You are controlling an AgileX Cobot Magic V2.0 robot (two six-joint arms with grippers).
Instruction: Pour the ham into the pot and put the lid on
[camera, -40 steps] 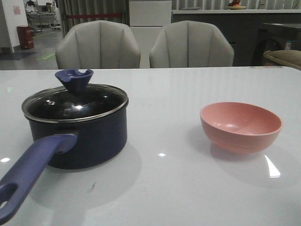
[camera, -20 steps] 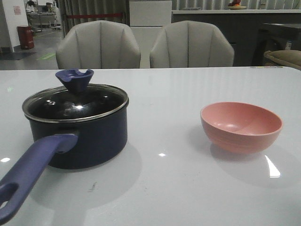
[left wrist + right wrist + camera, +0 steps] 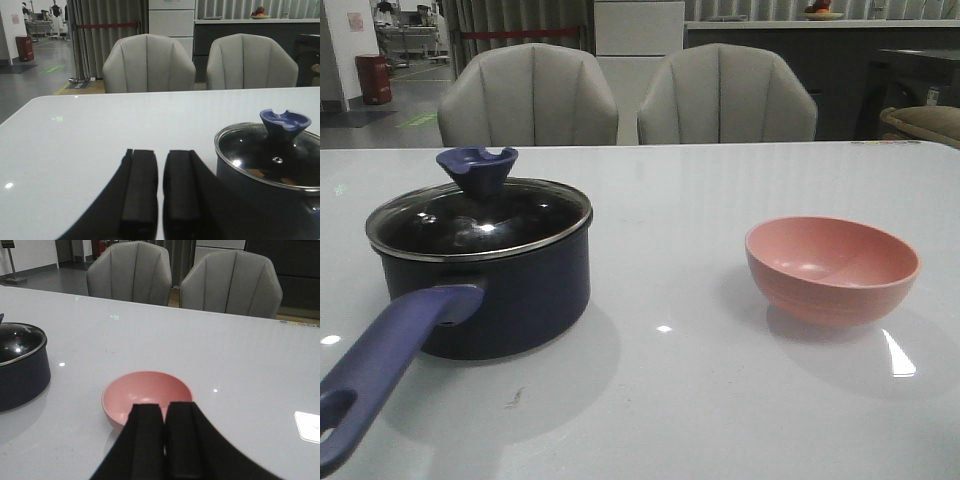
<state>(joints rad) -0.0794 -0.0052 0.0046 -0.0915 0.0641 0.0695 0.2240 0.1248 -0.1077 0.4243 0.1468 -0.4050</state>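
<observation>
Lid (image 3: 272,156) sits on pot (image 3: 495,290), beside left tool (image 3: 161,192); glass, fragile, slick, grip by knob (image 3: 284,123). Ham (image 3: 255,172) inside. Both tools narrow, empty; right tool (image 3: 164,442) near bowl (image 3: 147,396).

- The pot (image 3: 485,290) is sitting on the table (image 3: 700,380), on its left side, with its handle (image 3: 380,375) reaching toward the table's near edge.
- The lid (image 3: 480,220) is resting on the pot, covering it, with its knob (image 3: 477,168) standing on top.
- Pieces of ham (image 3: 255,173) are lying in the pot, under the lid.
- The bowl (image 3: 832,268) is standing on the table, well apart to the right of the pot.
- Two chairs (image 3: 528,95) are standing side by side behind the table's far edge.
</observation>
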